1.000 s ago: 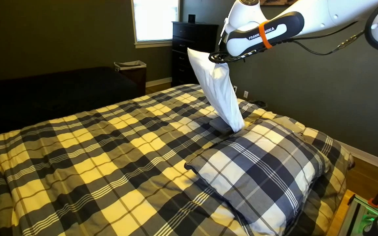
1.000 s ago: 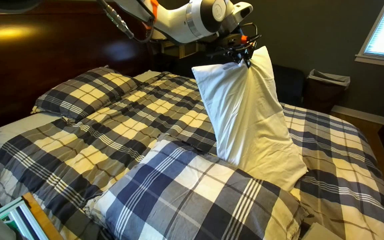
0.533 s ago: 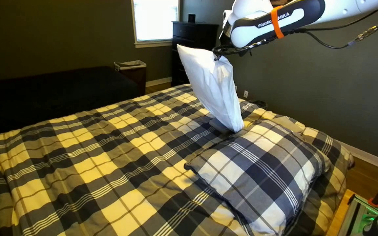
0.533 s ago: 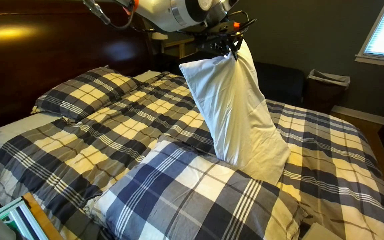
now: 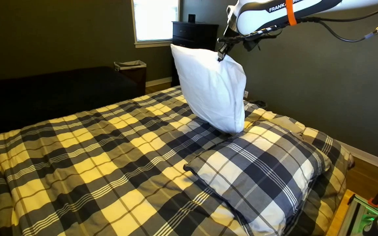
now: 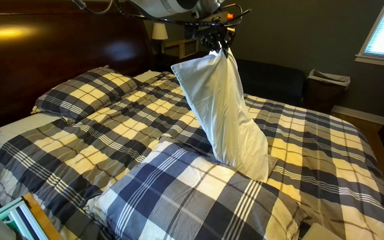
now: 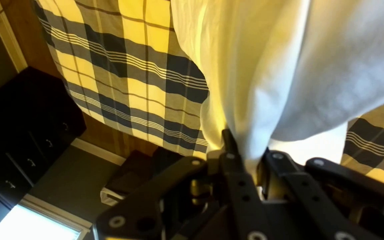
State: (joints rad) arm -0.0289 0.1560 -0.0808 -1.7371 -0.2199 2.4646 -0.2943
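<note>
So the robot arm (image 5: 258, 21) is up over the bed (image 5: 87, 164), and its fingers (image 7: 240, 185) are clamped on a white pillow (image 6: 227, 116), pinching a bunch of fabric near the top edge. Wrist view shows it best: the cloth is all gathered up between the two black fingers, with big folds spreading out from there. The thing hangs more or less upright, leaning a bit, and a top corner pokes out to the side in both exterior views. Its lower end comes down right at the edge of a plaid pillow (image 5: 258, 167) lying on the bed, but honestly I can't tell whether the bottom is resting on the covers. Those covers are plaid too, in yellow, white, gray and navy. There's another plaid cushion (image 6: 88, 91) near the dark wood headboard (image 6: 62, 50), plus a little lamp (image 6: 159, 31) past the headboard's end in an exterior view. Farther back you get a brown laundry bin (image 6: 323, 95) with a pale liner, a black dresser (image 5: 194, 32) and a really bright window (image 5: 156, 21). Oh, and the arm has an orange band (image 5: 290, 13) around it.
</note>
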